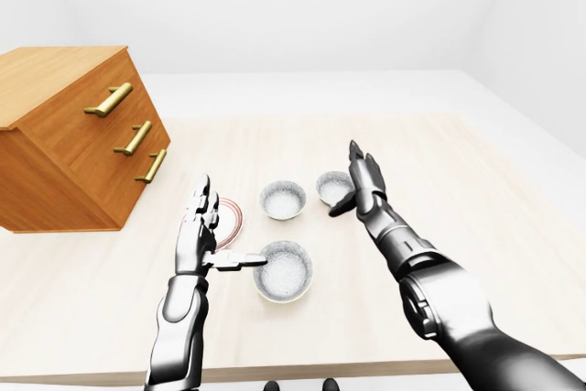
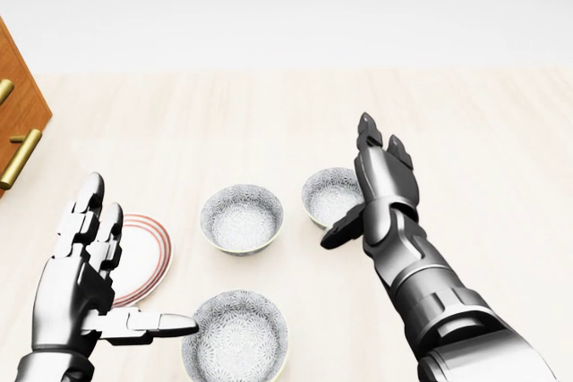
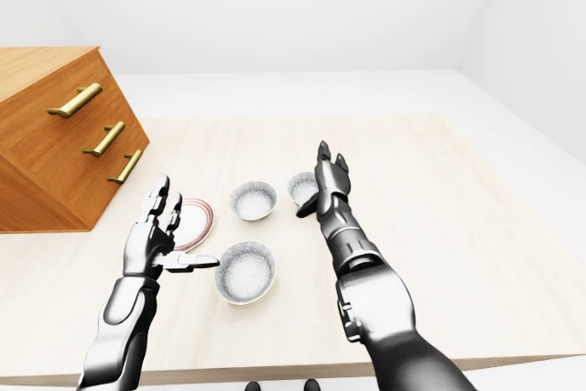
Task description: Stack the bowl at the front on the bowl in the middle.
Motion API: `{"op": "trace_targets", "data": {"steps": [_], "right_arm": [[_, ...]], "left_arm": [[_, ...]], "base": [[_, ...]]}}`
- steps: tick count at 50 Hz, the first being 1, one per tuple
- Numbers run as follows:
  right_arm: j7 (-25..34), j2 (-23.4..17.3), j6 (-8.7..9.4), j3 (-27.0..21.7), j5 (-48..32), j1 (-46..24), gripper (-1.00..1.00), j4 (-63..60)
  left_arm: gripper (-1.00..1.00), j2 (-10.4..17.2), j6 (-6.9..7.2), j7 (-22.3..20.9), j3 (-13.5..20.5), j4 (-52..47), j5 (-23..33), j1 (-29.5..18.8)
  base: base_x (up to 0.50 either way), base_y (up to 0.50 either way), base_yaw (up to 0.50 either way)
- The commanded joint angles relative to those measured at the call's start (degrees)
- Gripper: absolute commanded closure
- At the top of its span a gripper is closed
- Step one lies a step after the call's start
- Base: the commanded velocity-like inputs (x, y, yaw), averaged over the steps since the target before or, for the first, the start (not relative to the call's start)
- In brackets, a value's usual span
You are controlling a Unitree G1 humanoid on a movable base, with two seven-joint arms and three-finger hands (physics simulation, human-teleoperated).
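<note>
Three patterned grey bowls sit on the light wooden table (image 2: 501,131). One bowl (image 2: 235,337) is lowest in the head view, a second bowl (image 2: 242,218) lies just above it, and a third bowl (image 2: 329,192) is to the right of that. My left hand (image 2: 139,266) is open at the lower left, palm upright, its thumb pointing at the lowest bowl's left rim without gripping it. My right hand (image 2: 354,187) is open and raised at the third bowl's right side, thumb over its rim. Neither hand holds anything.
A white plate with a red rim (image 2: 148,257) lies flat behind my left hand. A wooden chest of drawers (image 1: 64,135) with brass handles stands on the table at the far left. The table's near edge (image 1: 320,368) runs along the bottom of the left-eye view.
</note>
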Motion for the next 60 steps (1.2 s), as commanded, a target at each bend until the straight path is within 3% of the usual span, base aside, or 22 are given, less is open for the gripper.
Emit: {"op": "trace_targets", "data": {"steps": [1,8,38,50,52,53,54,60], "right_arm": [[1.57,1.86,1.16,1.07,-2.36,-0.17,-1.00,1.79],[3.15,2.12,4.34,1.47,-4.62,0.65,-1.00,2.29],[7.58,3.12,4.34,1.23,-12.14,0.81,-1.00,4.15],[12.49,2.84,4.34,0.01,-13.63,-2.29,-1.00,4.78],[10.88,2.86,4.34,-1.06,-12.96,-2.85,-0.11,4.81],[10.16,2.81,4.34,-1.22,-12.87,-3.02,0.80,4.82],[10.69,2.79,4.34,-0.69,-13.54,-2.92,1.00,4.91],[5.79,2.60,4.34,-0.60,-14.66,-3.00,1.00,4.97]], "left_arm": [[-1.00,0.06,-0.20,-0.18,0.07,0.28,-0.07,0.01],[-1.00,0.08,-0.30,-0.23,0.19,0.49,-0.23,-0.09],[-1.00,0.05,-0.98,-0.69,0.25,0.58,-0.56,0.32],[-1.00,0.12,-0.67,-1.06,0.46,0.18,-0.92,0.50],[-1.00,0.20,-0.52,-1.23,0.65,-0.01,-1.13,0.52],[-1.00,0.23,-0.42,-1.29,0.73,-0.03,-1.23,0.48],[-1.00,0.27,-0.31,-1.36,0.83,-0.08,-1.35,0.44],[-1.00,0.32,0.13,-1.56,1.23,-0.57,-1.76,0.50]], "base": [[0.00,0.00,0.00],[0.00,0.00,0.00],[0.00,0.00,0.00],[0.00,0.00,0.00],[0.00,0.00,0.00],[0.00,0.00,0.00],[0.00,0.00,0.00],[0.00,0.00,0.00]]}}
